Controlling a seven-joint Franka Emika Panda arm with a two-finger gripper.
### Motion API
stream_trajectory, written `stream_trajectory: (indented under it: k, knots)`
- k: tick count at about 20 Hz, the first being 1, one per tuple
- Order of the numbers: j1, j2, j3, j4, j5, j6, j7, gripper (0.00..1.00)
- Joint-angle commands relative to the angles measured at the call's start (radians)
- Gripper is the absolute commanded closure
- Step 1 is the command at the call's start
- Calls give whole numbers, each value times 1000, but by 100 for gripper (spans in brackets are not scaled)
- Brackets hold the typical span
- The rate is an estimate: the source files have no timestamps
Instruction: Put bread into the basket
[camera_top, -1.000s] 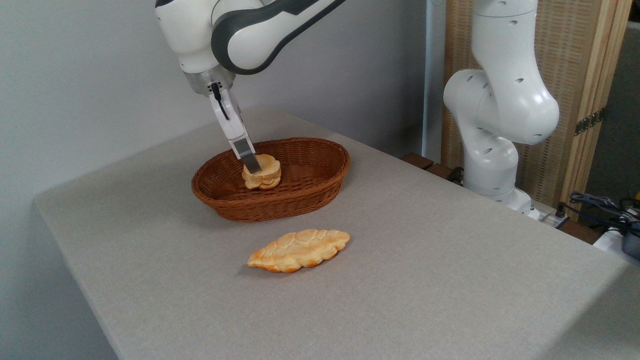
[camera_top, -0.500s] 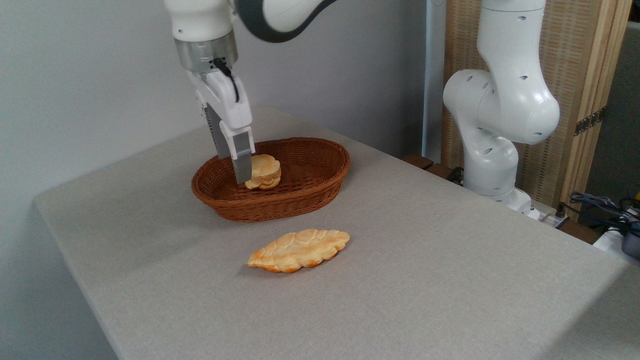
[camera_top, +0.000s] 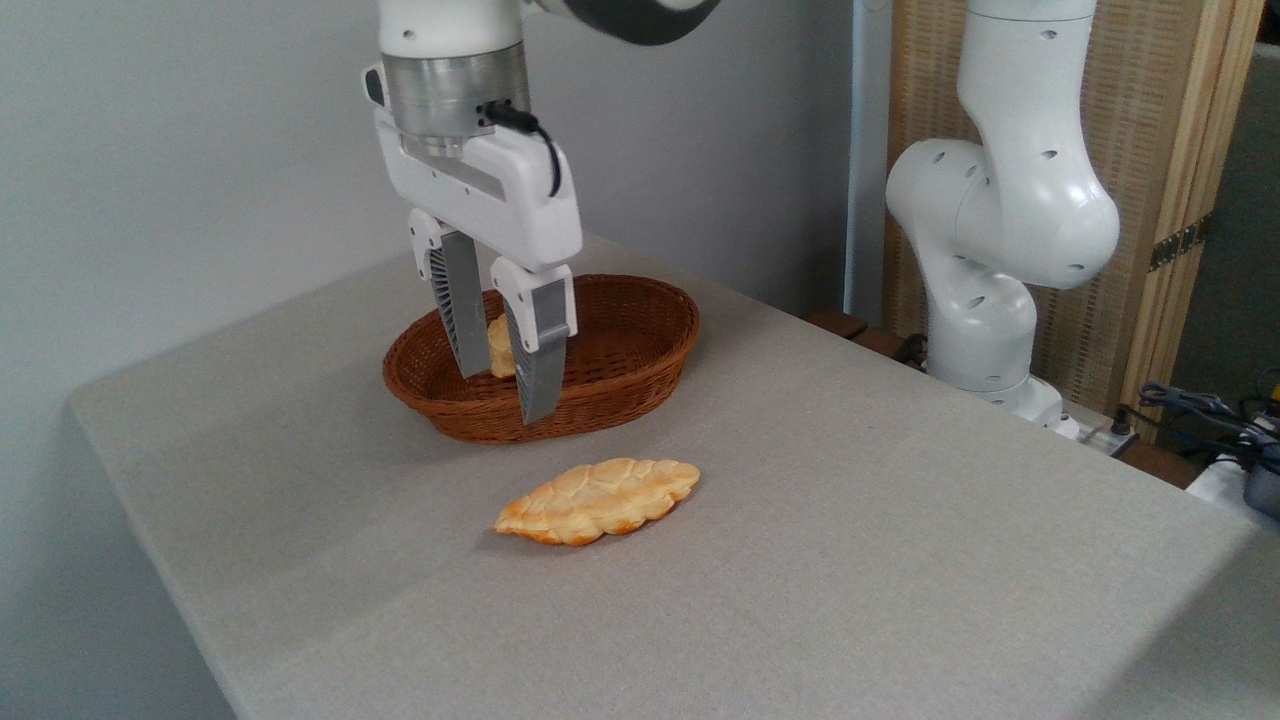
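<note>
The bread (camera_top: 498, 348), a small golden-tan bun, lies inside the reddish-brown wicker basket (camera_top: 630, 345) and shows only as a sliver between my fingers. My gripper (camera_top: 505, 397) hangs open in front of the basket's near rim, lifted above the table, with nothing held between its two grey fingers (camera_top: 540, 360). The fingers hide most of the bun and part of the basket's left half.
A larger flat leaf-shaped golden bread (camera_top: 598, 499) lies on the grey table (camera_top: 900, 560) in front of the basket. My white arm base (camera_top: 995, 210) stands at the table's far right edge, with cables (camera_top: 1200, 415) beyond it.
My gripper let go of the bun, which stays in the basket. It rose, swung toward the camera and turned, so both open fingers now face the view.
</note>
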Motion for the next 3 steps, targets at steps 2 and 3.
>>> stream_trajectory:
  k: [2,3]
  knots:
    - [-14,2,22,20,2,-13,-4,0]
    - [-14,2,22,20,0,-13,-4,0]
